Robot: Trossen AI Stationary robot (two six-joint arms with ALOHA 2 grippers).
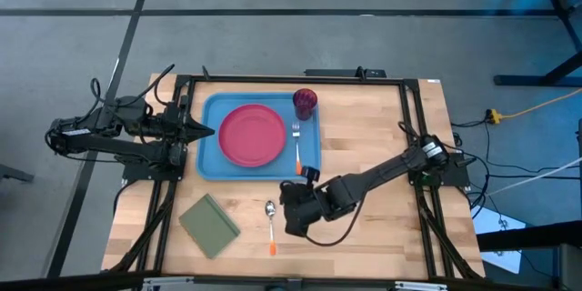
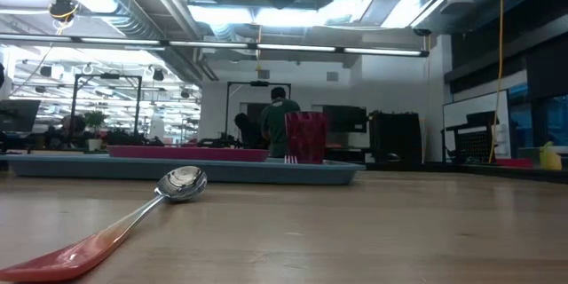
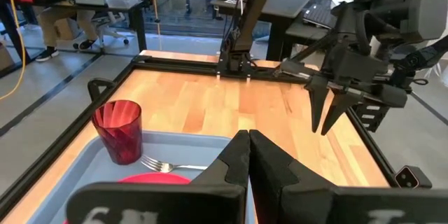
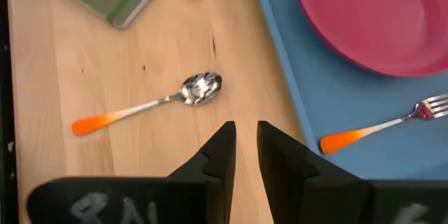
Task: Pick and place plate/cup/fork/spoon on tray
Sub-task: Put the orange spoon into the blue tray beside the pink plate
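The light-blue tray (image 1: 211, 164) lies at the table's far middle. On it are the pink-red plate (image 1: 252, 135), the dark red cup (image 1: 305, 102) upright at its far right corner, and the fork (image 1: 296, 144) right of the plate. The spoon (image 1: 271, 223) lies flat on the bare wood near the tray's near edge, bowl (image 4: 201, 87) toward the tray. My right gripper (image 4: 245, 134) hovers above the table between the spoon and the tray's near right corner, empty, with a narrow gap between its fingers. My left gripper (image 3: 248, 143) is shut and empty at the tray's left edge.
An olive-green pad (image 1: 209, 225) lies at the near left, left of the spoon. Black frame rails (image 1: 414, 136) run along the table's sides and far edge. Bare wood lies right of the tray. A person stands in the room far behind the table (image 2: 280, 120).
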